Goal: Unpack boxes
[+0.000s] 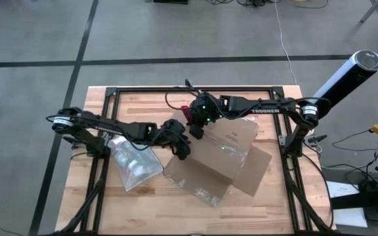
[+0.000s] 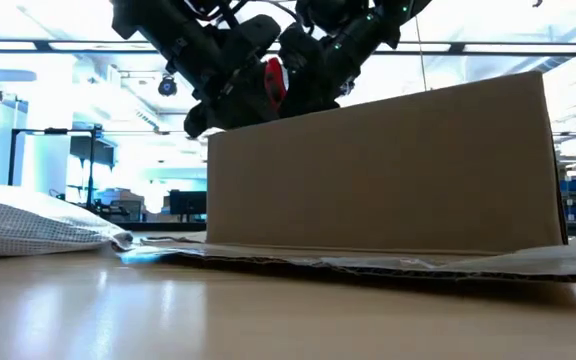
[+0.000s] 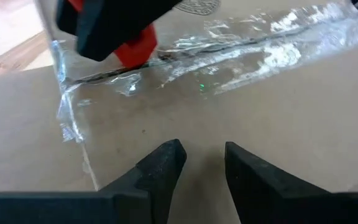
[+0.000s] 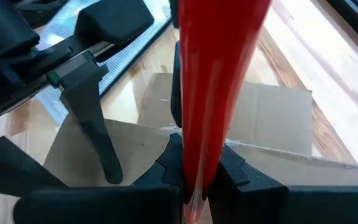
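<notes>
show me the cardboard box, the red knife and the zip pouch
cardboard box [image 1: 225,147]: high view, on its brown top panel.
red knife [image 4: 213,81]: right wrist view, on the red body clamped between the right gripper's fingers.
zip pouch [image 1: 133,164]: high view, on the middle of the translucent bag beside the box.

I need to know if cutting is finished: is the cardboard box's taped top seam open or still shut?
Partly open. In the left wrist view the clear tape runs slit and torn along the seam of the cardboard box, flaps lying flat, with the red knife at one end.

One cardboard box [image 1: 218,157], one zip pouch [image 1: 133,164], one red knife [image 4: 213,93].
</notes>
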